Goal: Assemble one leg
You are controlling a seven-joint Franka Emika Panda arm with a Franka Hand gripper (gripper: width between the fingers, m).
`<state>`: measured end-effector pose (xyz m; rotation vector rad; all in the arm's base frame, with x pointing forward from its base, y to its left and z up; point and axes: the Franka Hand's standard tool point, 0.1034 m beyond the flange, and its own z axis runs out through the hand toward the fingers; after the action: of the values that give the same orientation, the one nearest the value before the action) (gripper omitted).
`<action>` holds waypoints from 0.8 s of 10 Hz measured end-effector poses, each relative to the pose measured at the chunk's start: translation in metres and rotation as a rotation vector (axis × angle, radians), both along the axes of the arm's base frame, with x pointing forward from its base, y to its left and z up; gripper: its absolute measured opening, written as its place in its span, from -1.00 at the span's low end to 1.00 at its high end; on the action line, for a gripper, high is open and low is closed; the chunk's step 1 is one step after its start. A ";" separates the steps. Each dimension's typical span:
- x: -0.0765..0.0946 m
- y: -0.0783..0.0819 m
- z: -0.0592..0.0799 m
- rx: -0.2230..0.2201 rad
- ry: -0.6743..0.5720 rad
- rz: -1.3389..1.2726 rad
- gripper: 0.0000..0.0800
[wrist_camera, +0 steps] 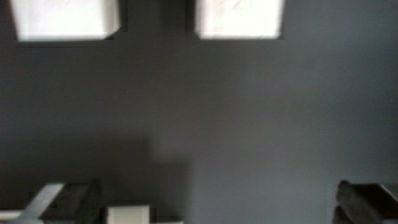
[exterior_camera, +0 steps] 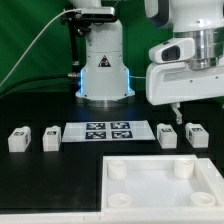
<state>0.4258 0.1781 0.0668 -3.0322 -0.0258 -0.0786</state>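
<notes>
Four small white legs with marker tags stand in a row on the black table in the exterior view: two at its left (exterior_camera: 18,138) (exterior_camera: 50,137) and two at its right (exterior_camera: 168,134) (exterior_camera: 196,133). My gripper (exterior_camera: 184,112) hangs a little above the two right legs, touching neither. In the wrist view the gripper (wrist_camera: 217,205) is wide open and empty, with dark fingertips (wrist_camera: 63,200) at the picture's edge. Two white leg blocks (wrist_camera: 68,18) (wrist_camera: 238,18) show at the opposite edge, apart from the fingers.
The marker board (exterior_camera: 98,131) lies between the leg pairs. The large white tray-like piece with corner sockets (exterior_camera: 150,186) lies at the front right. The robot base (exterior_camera: 103,70) stands behind. A small pale shape (wrist_camera: 128,214) shows near one finger.
</notes>
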 end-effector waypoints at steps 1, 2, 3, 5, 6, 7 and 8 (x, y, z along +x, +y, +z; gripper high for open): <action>-0.004 0.001 -0.004 -0.002 0.019 -0.009 0.62; -0.009 0.004 -0.011 -0.004 0.047 -0.025 0.62; -0.014 0.005 -0.016 -0.018 0.172 -0.047 0.62; -0.014 0.011 -0.020 -0.043 0.352 -0.030 0.62; -0.014 0.009 -0.016 -0.057 0.453 -0.026 0.62; -0.014 0.006 -0.013 -0.064 0.545 -0.011 0.62; -0.016 0.003 -0.014 -0.074 0.657 -0.006 0.62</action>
<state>0.4097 0.1815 0.0527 -2.9648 0.0349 0.9252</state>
